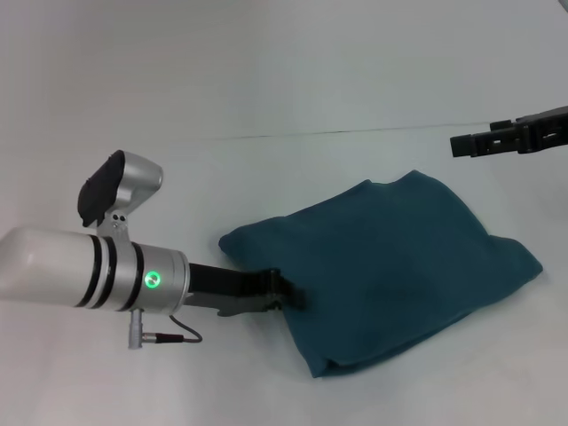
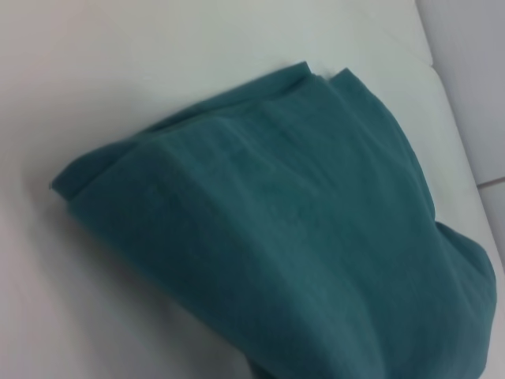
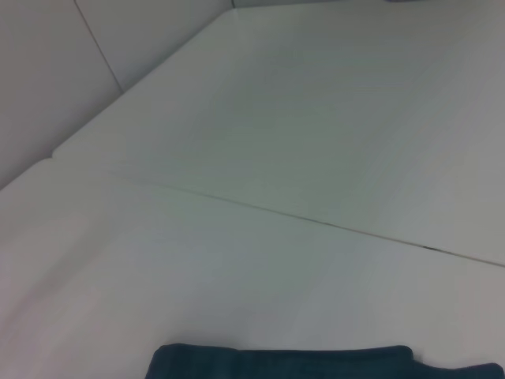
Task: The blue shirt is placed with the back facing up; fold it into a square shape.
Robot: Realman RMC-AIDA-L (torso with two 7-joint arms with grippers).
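The blue shirt (image 1: 390,271) lay already folded into a thick, roughly four-sided bundle a little toward four o'clock from the middle of the surface (image 1: 266,98), plain side up, its edges uneven and one corner bulging toward three o'clock, so by my judgement the folding was nearly done and only squaring remained. The left pincer (image 1: 286,293) sat at the bundle's nine o'clock edge, its tips tucked against the cloth, probably to press or nudge that side straight; whether it was gripping the fabric or merely touching it I could not tell. The right pincer (image 1: 463,144) hung clear at about two o'clock, well apart from the cloth, its fingers wide open with nothing in them. The surface was plain white with a thin seam (image 3: 316,221) running across it, and pale walls rose behind it
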